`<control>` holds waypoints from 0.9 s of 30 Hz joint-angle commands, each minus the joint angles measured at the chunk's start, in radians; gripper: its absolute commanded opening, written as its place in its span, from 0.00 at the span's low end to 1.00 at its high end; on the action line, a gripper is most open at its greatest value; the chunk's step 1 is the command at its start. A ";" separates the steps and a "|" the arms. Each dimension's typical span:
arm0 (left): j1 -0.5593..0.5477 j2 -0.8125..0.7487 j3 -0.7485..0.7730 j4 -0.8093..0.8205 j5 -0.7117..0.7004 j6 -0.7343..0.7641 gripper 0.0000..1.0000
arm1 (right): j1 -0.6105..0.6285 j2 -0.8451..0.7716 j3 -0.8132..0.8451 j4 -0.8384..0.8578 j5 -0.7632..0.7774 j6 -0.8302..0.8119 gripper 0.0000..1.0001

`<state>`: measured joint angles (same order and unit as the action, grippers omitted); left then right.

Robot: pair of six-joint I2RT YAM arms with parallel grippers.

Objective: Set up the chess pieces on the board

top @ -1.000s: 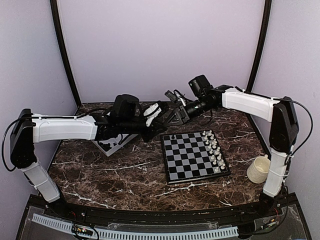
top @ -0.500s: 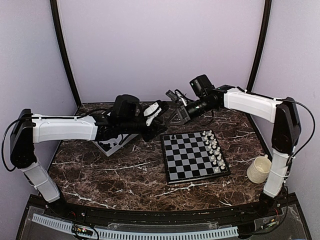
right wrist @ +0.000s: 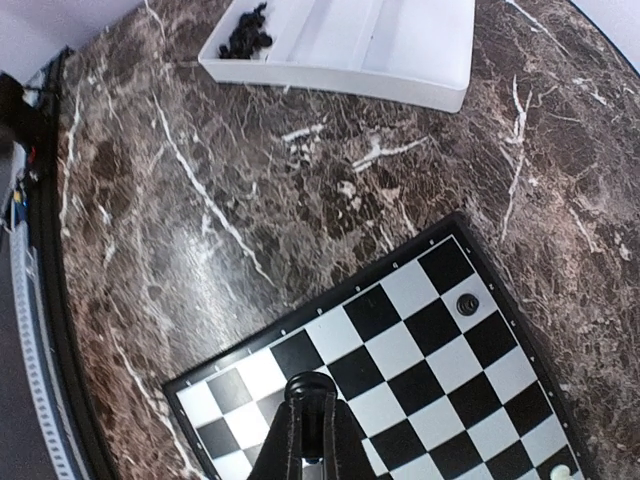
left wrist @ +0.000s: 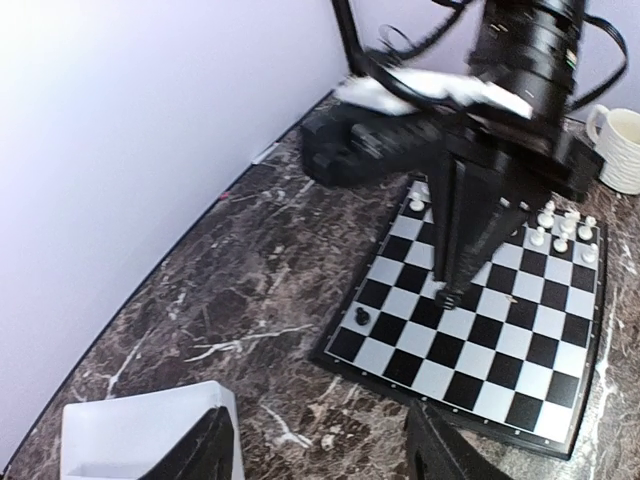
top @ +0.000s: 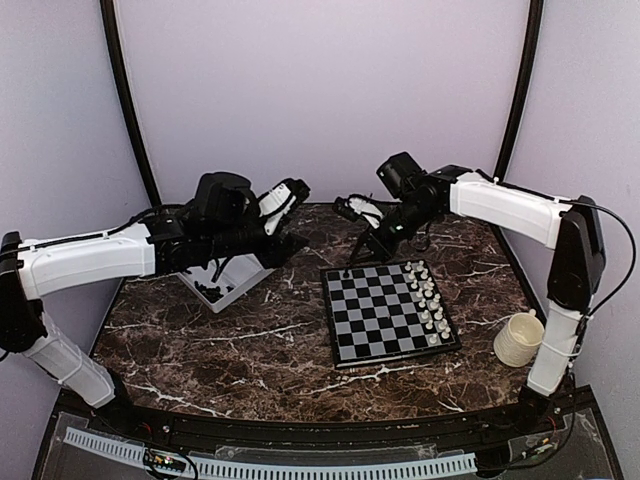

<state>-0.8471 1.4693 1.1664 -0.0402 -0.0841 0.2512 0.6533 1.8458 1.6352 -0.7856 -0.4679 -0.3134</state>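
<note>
The right gripper is closed, and what looks like a small black piece is pinched at its tips, held upright in line with the fingers. It is hung over the left part of the board, about the second line of squares from the board's left edge. That puts it on the near side of the one black pawn already stood by the board's far-left corner.

The square to be filled is judged to lie straight below, so a plain lowering and a release are called for. Whether the piece touches the board cannot be told.

The right arm is reached across the far side of the board, its wrist bent steeply down. The left gripper is held with fingers apart and empty, raised to the left of the board near the white tray. In that tray the other black pieces are heaped. White pieces are lined along the board's right side.
</note>
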 commanded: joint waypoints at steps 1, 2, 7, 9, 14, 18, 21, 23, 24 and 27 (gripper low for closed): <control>0.062 -0.060 -0.001 -0.017 -0.144 -0.051 0.63 | 0.101 -0.027 -0.038 -0.111 0.169 -0.185 0.00; 0.094 -0.066 -0.013 -0.009 -0.154 -0.063 0.63 | 0.129 -0.025 -0.049 -0.121 0.193 -0.204 0.00; 0.205 -0.098 -0.088 0.065 -0.125 -0.160 0.63 | 0.253 -0.019 -0.102 -0.140 0.286 -0.264 0.00; 0.219 -0.110 -0.111 0.074 -0.127 -0.157 0.63 | 0.293 -0.009 -0.111 -0.146 0.311 -0.273 0.00; 0.221 -0.128 -0.126 0.076 -0.162 -0.136 0.63 | 0.351 0.034 -0.118 -0.127 0.360 -0.269 0.00; 0.221 -0.141 -0.134 0.082 -0.164 -0.125 0.63 | 0.362 0.076 -0.099 -0.115 0.372 -0.255 0.00; 0.221 -0.144 -0.135 0.081 -0.160 -0.123 0.63 | 0.365 0.104 -0.098 -0.102 0.389 -0.246 0.00; 0.221 -0.146 -0.136 0.079 -0.161 -0.122 0.63 | 0.365 0.120 -0.097 -0.102 0.395 -0.243 0.00; 0.221 -0.147 -0.137 0.079 -0.161 -0.120 0.63 | 0.365 0.125 -0.097 -0.101 0.399 -0.240 0.00; 0.221 -0.149 -0.136 0.077 -0.161 -0.118 0.63 | 0.365 0.137 -0.096 -0.096 0.403 -0.238 0.00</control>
<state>-0.6247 1.3571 1.0451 0.0185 -0.2340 0.1242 1.0107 1.9713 1.5238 -0.9054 -0.0868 -0.5636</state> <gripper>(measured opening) 0.630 0.037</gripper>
